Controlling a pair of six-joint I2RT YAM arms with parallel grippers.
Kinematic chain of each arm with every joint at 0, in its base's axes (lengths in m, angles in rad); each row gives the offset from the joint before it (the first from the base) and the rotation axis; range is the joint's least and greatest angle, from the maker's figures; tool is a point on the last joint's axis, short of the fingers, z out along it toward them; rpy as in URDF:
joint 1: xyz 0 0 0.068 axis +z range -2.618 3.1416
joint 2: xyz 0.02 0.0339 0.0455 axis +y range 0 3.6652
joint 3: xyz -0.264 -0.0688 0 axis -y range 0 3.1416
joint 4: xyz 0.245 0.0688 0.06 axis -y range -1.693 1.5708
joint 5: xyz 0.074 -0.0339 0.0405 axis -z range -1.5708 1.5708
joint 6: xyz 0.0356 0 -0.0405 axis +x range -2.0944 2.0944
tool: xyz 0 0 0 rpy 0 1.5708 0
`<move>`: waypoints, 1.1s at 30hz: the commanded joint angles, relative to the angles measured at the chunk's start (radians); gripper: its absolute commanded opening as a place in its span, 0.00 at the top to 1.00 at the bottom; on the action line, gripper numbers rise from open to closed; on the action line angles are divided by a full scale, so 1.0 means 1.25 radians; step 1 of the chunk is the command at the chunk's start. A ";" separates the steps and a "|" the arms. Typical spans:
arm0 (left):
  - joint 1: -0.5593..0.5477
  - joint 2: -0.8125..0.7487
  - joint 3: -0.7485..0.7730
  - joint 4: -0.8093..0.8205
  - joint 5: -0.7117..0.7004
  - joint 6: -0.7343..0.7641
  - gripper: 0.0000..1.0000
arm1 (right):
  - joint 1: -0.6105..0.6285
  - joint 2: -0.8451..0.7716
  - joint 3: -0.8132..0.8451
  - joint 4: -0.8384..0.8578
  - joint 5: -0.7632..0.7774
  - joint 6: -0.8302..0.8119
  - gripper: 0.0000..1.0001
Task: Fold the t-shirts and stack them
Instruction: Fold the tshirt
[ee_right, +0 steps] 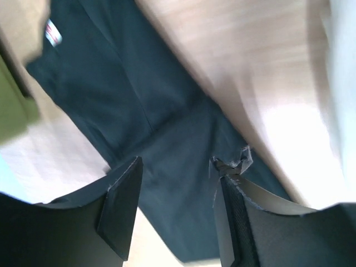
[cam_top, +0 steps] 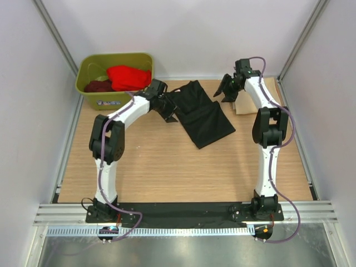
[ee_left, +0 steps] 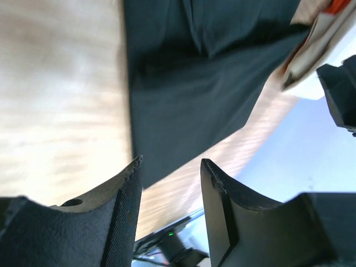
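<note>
Checking the top view: the black t-shirt (cam_top: 203, 119) lies flat, apparently folded; I should square its edges before stacking. Left gripper (cam_top: 168, 111) hangs at its left edge, right gripper (cam_top: 227, 94) near its far right corner, elbows raised. Left wrist view: jaws apart, empty. Right wrist view: same.

Blk tee (cam_top: 203, 119); red tee (cam_top: 129, 77); olive tub (cam_top: 107, 100).

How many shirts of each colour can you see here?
black shirt: 1
red shirt: 1
maroon shirt: 1
beige shirt: 1
Total: 4
</note>
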 commanded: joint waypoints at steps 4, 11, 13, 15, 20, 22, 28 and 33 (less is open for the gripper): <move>-0.079 -0.126 -0.115 0.000 -0.069 0.065 0.52 | -0.003 -0.181 -0.166 -0.100 0.023 -0.164 0.47; -0.134 -0.090 -0.144 0.000 -0.030 0.057 0.52 | -0.033 -0.179 -0.268 -0.149 0.029 -0.233 0.49; -0.140 -0.088 -0.157 0.000 -0.036 0.051 0.51 | -0.035 -0.175 -0.286 -0.151 0.036 -0.241 0.48; -0.143 -0.082 -0.174 0.008 -0.036 0.047 0.50 | -0.036 -0.176 -0.317 -0.138 0.052 -0.243 0.48; -0.149 -0.038 -0.212 0.105 -0.002 -0.019 0.48 | -0.053 -0.164 -0.331 -0.125 0.082 -0.238 0.50; -0.154 -0.016 -0.211 0.137 0.002 -0.036 0.48 | -0.056 -0.162 -0.332 -0.125 0.092 -0.238 0.51; -0.167 0.013 -0.195 0.150 -0.003 -0.051 0.48 | -0.078 -0.148 -0.348 -0.112 0.075 -0.245 0.52; -0.176 0.037 -0.194 0.171 0.008 -0.068 0.51 | -0.079 -0.156 -0.353 -0.110 0.066 -0.244 0.52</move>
